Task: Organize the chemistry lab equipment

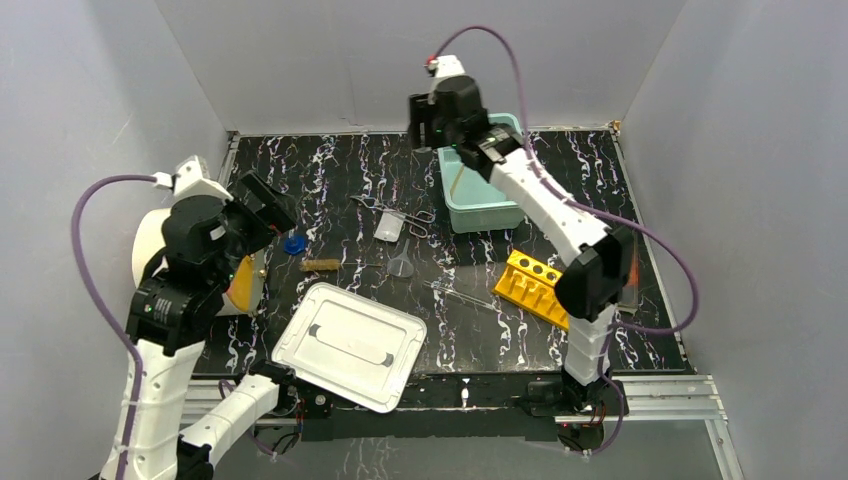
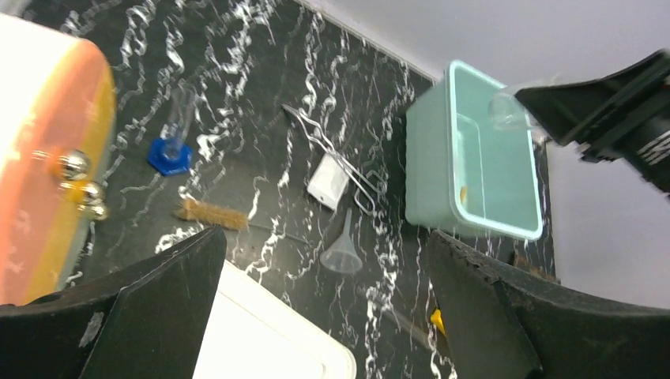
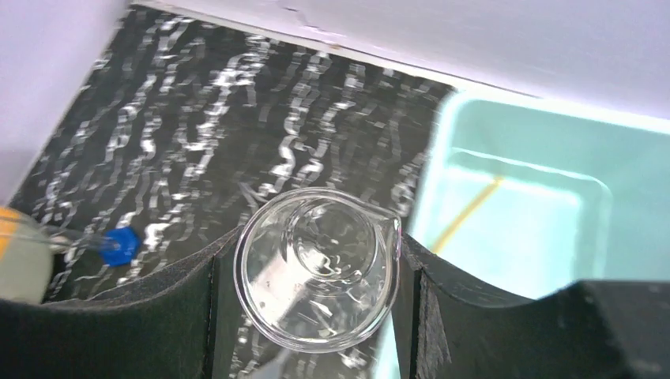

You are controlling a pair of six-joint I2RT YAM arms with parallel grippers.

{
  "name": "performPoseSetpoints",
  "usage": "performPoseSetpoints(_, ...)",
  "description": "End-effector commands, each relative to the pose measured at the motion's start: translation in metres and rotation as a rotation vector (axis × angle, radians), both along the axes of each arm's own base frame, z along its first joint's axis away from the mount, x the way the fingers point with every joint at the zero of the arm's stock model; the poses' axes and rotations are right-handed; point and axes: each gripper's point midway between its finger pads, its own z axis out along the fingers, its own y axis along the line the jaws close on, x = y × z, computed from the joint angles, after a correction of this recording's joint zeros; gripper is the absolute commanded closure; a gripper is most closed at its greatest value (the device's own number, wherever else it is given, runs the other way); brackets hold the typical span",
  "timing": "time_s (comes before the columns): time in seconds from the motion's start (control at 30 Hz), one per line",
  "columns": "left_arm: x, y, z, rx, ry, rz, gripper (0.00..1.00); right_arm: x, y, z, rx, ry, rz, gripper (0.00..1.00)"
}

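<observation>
Though the overhead view buries the beaker behind the right gripper (image 1: 430, 130), raised at the left rear corner of the bin (image 1: 480, 215), that arm's wrist camera looks straight into its mouth. The beaker (image 3: 316, 264) is clear glass, round, with a small pouring lip on the bin side and a thick, glinting base. Black padded fingers (image 3: 462, 308) press on its wall from both sides, holding it in the air at the bin's left rim. The left wrist view catches it side-on as a pale bubble at the right gripper's tip, above the bin. Only the right wrist view shows the bin's inside well: smooth teal plastic with a thin tan tube (image 3: 470, 209) lying slantwise on the floor. The left gripper (image 2: 324, 316) hangs with fingers spread wide and nothing between them, above the black, white-veined table (image 2: 261, 71). Below it lie a clear, cone-shaped funnel (image 2: 342, 254), a clear cylinder on a blue base (image 2: 168, 155), a bristly brown stick (image 2: 209, 213) and wire scissors (image 2: 332, 150) against a small white bag (image 2: 328, 181). The yellow holed rack (image 1: 535, 285) shows clearly only from overhead, with the glass rod (image 1: 460, 295) just left of it.
</observation>
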Motion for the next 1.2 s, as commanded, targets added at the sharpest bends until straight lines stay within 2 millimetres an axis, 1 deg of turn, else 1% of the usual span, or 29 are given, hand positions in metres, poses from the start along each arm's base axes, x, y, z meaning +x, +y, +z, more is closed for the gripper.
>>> performPoseSetpoints(0.0, 0.019, -0.037, -0.014, -0.065, -0.003, -0.153, 0.02, 0.01, -0.065, 0.026, 0.043, -0.051, -0.093, 0.47)
performPoseSetpoints(0.07, 0.028, -0.049, -0.021, -0.082, 0.0, -0.199, 0.02, 0.018, -0.096, 0.018, 0.023, -0.034, -0.15, 0.47)
performPoseSetpoints(0.13, 0.037, -0.064, -0.023, -0.09, -0.003, -0.272, 0.02, 0.025, -0.115, 0.009, 0.014, -0.02, -0.179, 0.47)
performPoseSetpoints(0.2, 0.046, -0.083, -0.025, -0.072, 0.014, -0.38, 0.02, 0.031, -0.129, -0.003, 0.006, 0.0, -0.195, 0.47)
performPoseSetpoints(0.37, 0.074, -0.109, -0.042, -0.096, 0.067, -0.467, 0.02, 0.053, -0.153, -0.04, -0.027, 0.048, -0.244, 0.47)
performPoseSetpoints(0.43, 0.084, -0.118, -0.046, -0.131, 0.068, -0.488, 0.02, 0.061, -0.158, -0.06, -0.048, 0.076, -0.265, 0.48)
performPoseSetpoints(0.5, 0.092, -0.125, -0.047, -0.149, 0.055, -0.499, 0.02, 0.07, -0.16, -0.078, -0.069, 0.084, -0.276, 0.48)
performPoseSetpoints(0.6, 0.101, -0.129, -0.05, -0.163, 0.055, -0.497, 0.02, 0.083, -0.156, -0.096, -0.096, 0.073, -0.266, 0.48)
performPoseSetpoints(0.67, 0.106, -0.134, -0.052, -0.166, 0.056, -0.514, 0.02, 0.095, -0.161, -0.109, -0.122, 0.082, -0.3, 0.48)
performPoseSetpoints(0.7, 0.108, -0.136, -0.055, -0.165, 0.061, -0.52, 0.02, 0.1, -0.163, -0.114, -0.13, 0.092, -0.316, 0.48)
performPoseSetpoints(0.83, 0.117, -0.138, -0.069, -0.151, 0.09, -0.519, 0.02, 0.114, -0.166, -0.123, -0.143, 0.082, -0.36, 0.48)
performPoseSetpoints(0.93, 0.126, -0.136, -0.078, -0.124, 0.105, -0.501, 0.02, 0.124, -0.171, -0.139, -0.165, 0.101, -0.386, 0.48)
performPoseSetpoints(1.0, 0.132, -0.135, -0.083, -0.102, 0.111, -0.5, 0.02, 0.13, -0.179, -0.154, -0.178, 0.147, -0.416, 0.48)
performPoseSetpoints(1.03, 0.134, -0.135, -0.084, -0.089, 0.11, -0.5, 0.02, 0.134, -0.181, -0.157, -0.169, 0.166, -0.42, 0.48)
performPoseSetpoints(1.1, 0.136, -0.129, -0.085, -0.059, 0.1, -0.479, 0.02, 0.14, -0.184, -0.158, -0.164, 0.177, -0.424, 0.48)
performPoseSetpoints(1.17, 0.138, -0.123, -0.087, -0.026, 0.091, -0.458, 0.02, 0.145, -0.181, -0.159, -0.165, 0.176, -0.41, 0.48)
